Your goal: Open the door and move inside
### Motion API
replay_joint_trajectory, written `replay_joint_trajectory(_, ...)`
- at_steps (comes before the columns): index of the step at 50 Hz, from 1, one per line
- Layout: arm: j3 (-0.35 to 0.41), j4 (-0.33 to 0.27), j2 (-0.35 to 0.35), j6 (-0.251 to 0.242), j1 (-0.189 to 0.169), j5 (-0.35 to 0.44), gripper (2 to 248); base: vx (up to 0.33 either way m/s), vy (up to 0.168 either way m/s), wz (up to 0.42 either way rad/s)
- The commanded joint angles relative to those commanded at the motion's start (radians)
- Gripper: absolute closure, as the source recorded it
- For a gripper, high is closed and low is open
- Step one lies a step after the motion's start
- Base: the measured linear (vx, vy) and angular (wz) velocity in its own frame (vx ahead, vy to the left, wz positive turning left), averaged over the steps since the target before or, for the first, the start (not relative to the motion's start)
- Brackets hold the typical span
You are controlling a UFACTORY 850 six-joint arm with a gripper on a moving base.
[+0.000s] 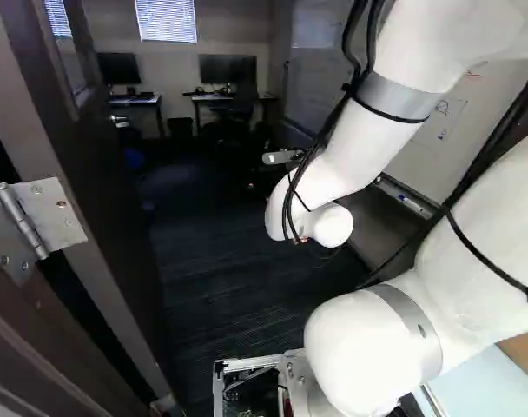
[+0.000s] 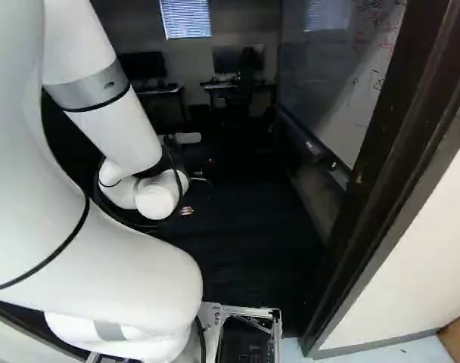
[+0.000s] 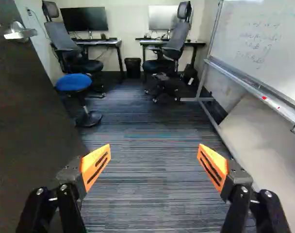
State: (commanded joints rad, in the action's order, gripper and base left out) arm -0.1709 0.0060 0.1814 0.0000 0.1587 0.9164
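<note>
Door (image 3: pixel 31 131) open; entry incomplete.
Gripper (image 3: pixel 154 149) empty, its fingers spread. Base (image 1: pixel 247 363) apparently at the door frame (image 2: pixel 389 174); driving fully inside remains.

No text can be read: the whiteboard (image 3: pixel 278 65) carries handwriting (image 3: pixel 256 35) (in several lines, quite faint), but its words are unclear.

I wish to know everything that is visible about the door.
The door, dark and perhaps wooden, stands open, swung into the room, at the left of the left base view. A metal hinge with screws sits at its near edge; a silvery lever handle is near its far edge. The open claw does not grip it.
</note>
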Motion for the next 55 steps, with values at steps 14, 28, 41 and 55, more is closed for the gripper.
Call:
replay_joint_trajectory(14, 0.000, 0.000, 0.000, 0.000, 0.000, 0.000, 3, 0.126, 0.024, 0.148)
replay_joint_trajectory(28, 0.000, 0.000, 0.000, 0.000, 0.000, 0.000, 3, 0.092, -0.040, 0.002)
replay_joint_trajectory(41, 0.000, 0.000, 0.000, 0.000, 0.000, 0.000, 3, 0.065, -0.028, -0.002)
replay_joint_trajectory(55, 0.000, 0.000, 0.000, 0.000, 0.000, 0.000, 3, 0.099, -0.032, -0.015)
